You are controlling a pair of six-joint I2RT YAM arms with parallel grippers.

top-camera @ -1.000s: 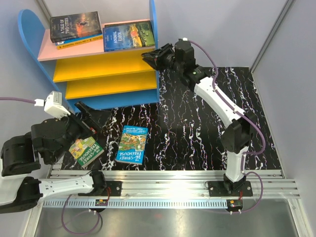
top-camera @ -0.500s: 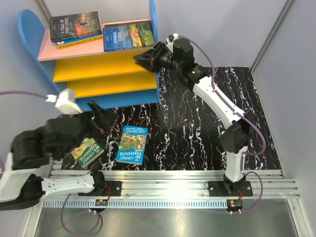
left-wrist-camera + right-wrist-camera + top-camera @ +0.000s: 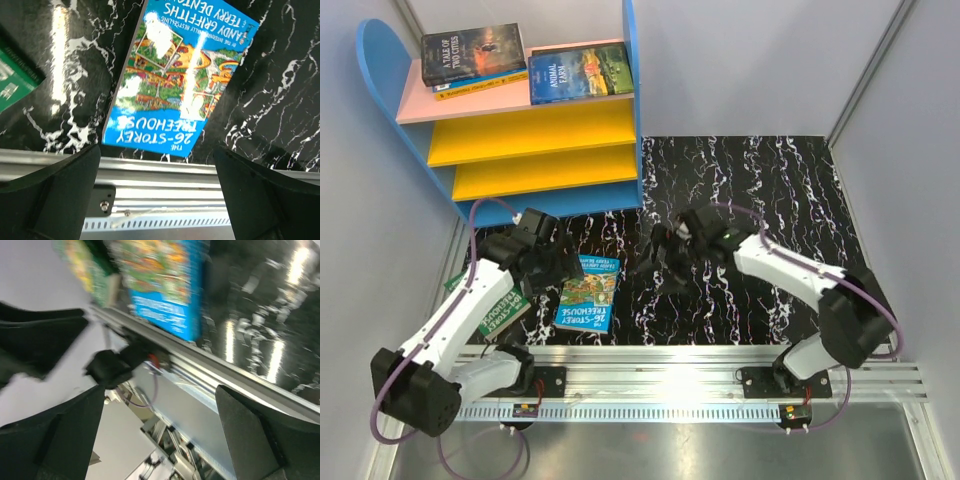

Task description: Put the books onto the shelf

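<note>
Top external view: books [image 3: 580, 72] already lie on the shelf's [image 3: 540, 125] pink top board, while a blue book [image 3: 588, 293] and a green book [image 3: 498, 310] lie flat on the desk [image 3: 760, 200], so the job looks partly done. The left pincer [image 3: 560, 270] hangs spread over the blue book's left edge with its arm reaching forward. The right pincer [image 3: 655, 255], spread and empty, hovers just right of it.

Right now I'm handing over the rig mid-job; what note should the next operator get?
Left claw: open, empty, by the blue Treehouse book.
Right claw: open, empty, above the table right of it.
Done: A Tale of Two Cities and Animal Farm lie on the pink top board of the shelf.
To do: Treehouse book and green book, both flat on the table.
</note>
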